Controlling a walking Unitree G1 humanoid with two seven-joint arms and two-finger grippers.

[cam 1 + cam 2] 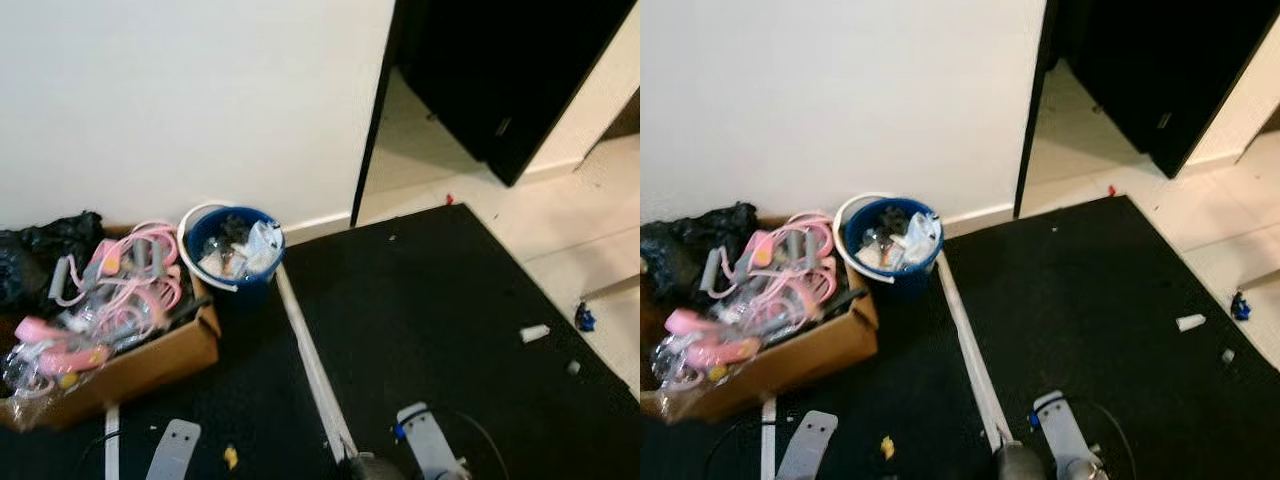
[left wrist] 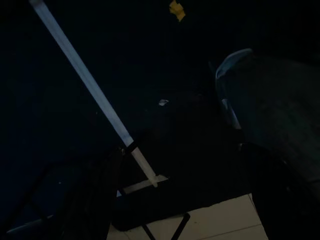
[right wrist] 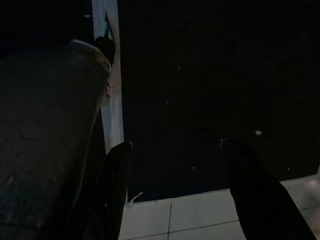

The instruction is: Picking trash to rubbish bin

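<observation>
Across the black mat (image 1: 430,300), open floor runs to its right edge, where a small white scrap (image 1: 534,333) lies with its long axis roughly left-right. Against the wall, a blue bin (image 1: 232,248) holds crumpled wrappers; beside it, a cardboard box (image 1: 130,365) holds pink cords. Right hand (image 3: 175,165) hangs spread above the mat; left hand's state I cannot tell.
</observation>
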